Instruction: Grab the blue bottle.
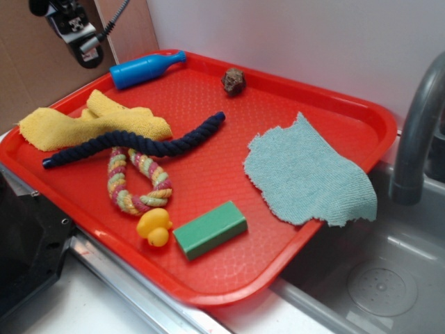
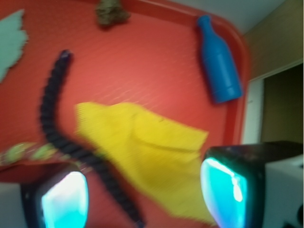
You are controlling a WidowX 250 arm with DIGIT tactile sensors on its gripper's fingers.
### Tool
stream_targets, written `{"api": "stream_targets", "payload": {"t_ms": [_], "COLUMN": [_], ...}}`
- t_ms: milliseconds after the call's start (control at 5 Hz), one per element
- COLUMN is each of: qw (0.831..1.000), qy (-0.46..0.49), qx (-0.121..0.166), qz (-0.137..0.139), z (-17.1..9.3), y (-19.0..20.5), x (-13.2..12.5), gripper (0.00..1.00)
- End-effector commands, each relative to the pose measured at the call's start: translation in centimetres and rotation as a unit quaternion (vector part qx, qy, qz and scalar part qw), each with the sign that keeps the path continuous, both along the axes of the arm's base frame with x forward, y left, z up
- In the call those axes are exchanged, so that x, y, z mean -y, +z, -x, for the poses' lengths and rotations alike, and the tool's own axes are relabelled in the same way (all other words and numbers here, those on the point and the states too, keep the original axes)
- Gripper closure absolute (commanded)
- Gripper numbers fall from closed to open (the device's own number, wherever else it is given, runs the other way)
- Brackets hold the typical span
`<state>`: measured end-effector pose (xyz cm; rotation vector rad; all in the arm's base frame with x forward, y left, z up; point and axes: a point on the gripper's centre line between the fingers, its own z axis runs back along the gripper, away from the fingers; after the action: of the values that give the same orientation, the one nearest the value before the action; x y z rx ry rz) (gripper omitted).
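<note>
The tray (image 1: 361,118) is bright red with a fine textured grid, and on it lie a plain bright blue bottle (image 1: 144,69), a mustard-yellow cloth (image 1: 83,125), a pale teal cloth (image 1: 309,174) and a dark navy twisted rope (image 1: 139,144). A second rope (image 1: 135,184) is banded pink, yellow and green. The duck (image 1: 154,226) is yellow with an orange bill, the block (image 1: 208,229) green, the small lump (image 1: 233,81) mottled brown.

Red tray (image 1: 361,115) with yellow cloth (image 1: 97,122), navy rope (image 1: 139,144), duck (image 1: 154,227), green block (image 1: 210,229).
</note>
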<state>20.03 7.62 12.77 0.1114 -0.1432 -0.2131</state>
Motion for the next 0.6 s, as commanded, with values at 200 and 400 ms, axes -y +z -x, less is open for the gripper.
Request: {"api": "stream_targets", "payload": {"t_ms": [200, 400], "qw": [0.997, 0.998], "qy": [-0.043, -0.011], "qx": [0.053, 0.064], "qz": [-0.027, -0.017], "z": [-4.6, -5.8], "y": [-2.1, -3.4], "x": [-6.7, -8.8], "gripper": [0.00, 0.00]}}
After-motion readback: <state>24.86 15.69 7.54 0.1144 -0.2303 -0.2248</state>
